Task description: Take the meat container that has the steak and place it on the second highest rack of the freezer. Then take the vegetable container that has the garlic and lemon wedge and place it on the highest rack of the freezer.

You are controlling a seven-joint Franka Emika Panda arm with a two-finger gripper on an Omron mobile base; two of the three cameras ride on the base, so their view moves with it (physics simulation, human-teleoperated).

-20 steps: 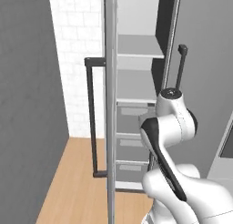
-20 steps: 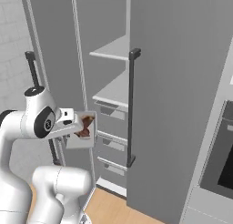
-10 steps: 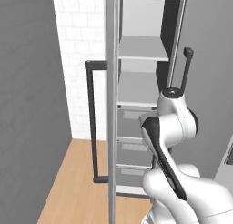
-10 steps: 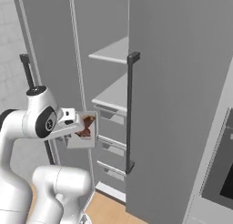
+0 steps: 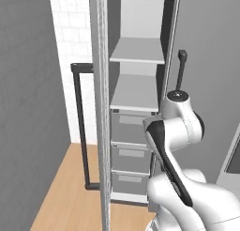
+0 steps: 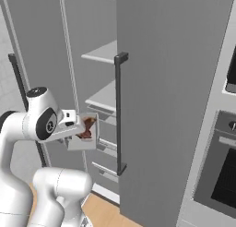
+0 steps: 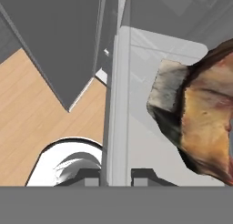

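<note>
Clear tray (image 6: 83,140) w/ marbled steak (image 7: 200,118), fingers (image 7: 143,175) clamped.

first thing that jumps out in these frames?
The clear meat container held up in the end effector, with the dark steak inside, just in front of the open freezer. In the hand view the steak looms large at the right. Behind, the freezer's white shelves sit above three grey drawers.

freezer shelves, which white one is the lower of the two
The white shelf board directly above the top grey drawer front; the other board sits higher, near the freezer top.
</note>
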